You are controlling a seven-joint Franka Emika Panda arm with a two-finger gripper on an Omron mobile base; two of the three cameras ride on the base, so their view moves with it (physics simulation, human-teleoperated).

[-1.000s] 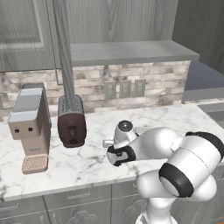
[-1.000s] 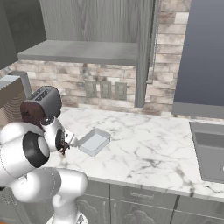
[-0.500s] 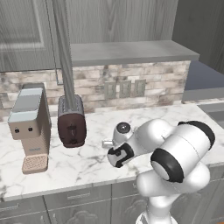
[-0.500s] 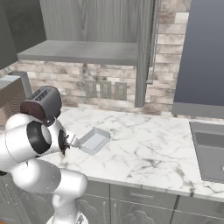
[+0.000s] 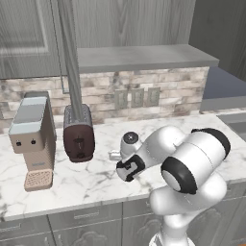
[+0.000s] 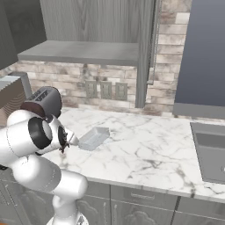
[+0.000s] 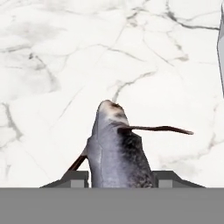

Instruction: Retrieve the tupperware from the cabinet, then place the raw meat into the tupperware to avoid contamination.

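Two tips of my pincer (image 7: 118, 177) flank the raw fish (image 7: 116, 148), half closed; it's gripped and lifted, and I'd now carry it toward the tupperware (image 6: 93, 138) on the desk (image 6: 145, 149)

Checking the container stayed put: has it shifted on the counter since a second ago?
Yes. The container no longer lies at the same spot relative to the toaster and wall outlets.
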